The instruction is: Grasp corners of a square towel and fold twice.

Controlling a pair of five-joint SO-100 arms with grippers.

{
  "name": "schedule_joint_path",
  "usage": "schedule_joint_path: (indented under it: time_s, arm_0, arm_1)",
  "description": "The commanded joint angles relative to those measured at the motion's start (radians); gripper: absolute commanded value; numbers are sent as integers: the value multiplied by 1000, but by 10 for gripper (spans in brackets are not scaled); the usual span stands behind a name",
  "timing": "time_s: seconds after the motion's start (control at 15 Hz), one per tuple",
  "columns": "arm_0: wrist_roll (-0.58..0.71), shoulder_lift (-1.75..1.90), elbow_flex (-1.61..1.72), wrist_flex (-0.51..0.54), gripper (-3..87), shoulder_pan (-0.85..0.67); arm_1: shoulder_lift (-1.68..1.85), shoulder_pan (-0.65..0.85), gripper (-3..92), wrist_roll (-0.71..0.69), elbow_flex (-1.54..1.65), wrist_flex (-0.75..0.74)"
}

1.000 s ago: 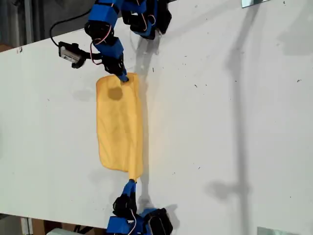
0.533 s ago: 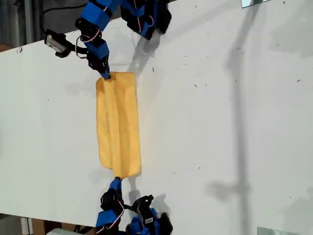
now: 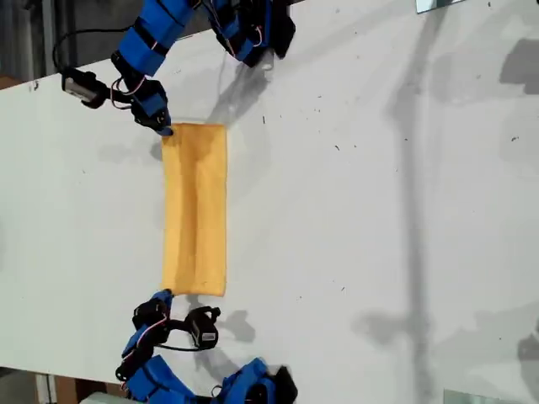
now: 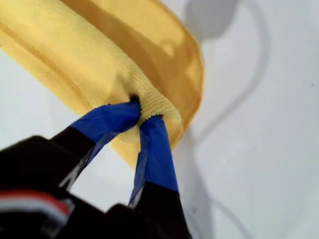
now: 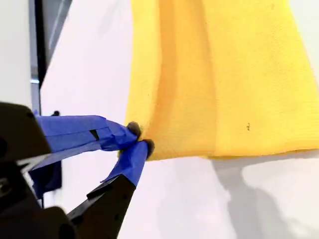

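Both arms just swung the pinched edge over toward the exterior view's left, so the square towel (image 3: 195,210) now lies as a narrow doubled strip left of middle on the table (image 3: 379,210). My first gripper (image 4: 144,107) and my second gripper (image 5: 138,138) are each clamped tight on one of its corners (image 4: 155,105). I'd call fold one basically done, with the second fold to go.

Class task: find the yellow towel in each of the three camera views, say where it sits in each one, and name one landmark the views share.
Exterior view: the towel lies as a narrow strip on the white table, between the two arms.
First wrist view: its bunched corner fills the picture's upper part, pinched by my first hand.
Second wrist view: it hangs across the picture, corner pinched by my second hand.
Shared landmark: the white table.
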Motion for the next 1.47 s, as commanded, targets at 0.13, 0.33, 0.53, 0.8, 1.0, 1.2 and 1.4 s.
schedule_joint_path:
  time_s: [0.13,0.33,0.53,0.8,1.0,1.2,1.4]
  arm_0:
    - [46,-311,-302,28,-4,-91]
    - [60,-383,-362,44,-4,-100]
    - [15,-322,-394,206,-4,-49]
    - [-17,-215,-295,278,-4,64]
    - [-72,-124,-215,267,-4,189]
    - [-89,-118,-216,267,-4,229]
    - [-118,-124,-170,267,-4,221]
  arm_1:
    - [-419,67,-1,-71,-419,51]
    - [-503,75,-1,-95,-492,63]
    - [-336,40,-1,-100,-463,146]
    - [-206,-26,-1,-87,-385,235]
    - [-169,-55,-1,-74,-268,241]
    - [-192,-75,-1,-61,-255,310]
    - [-201,-101,-1,-61,-255,362]
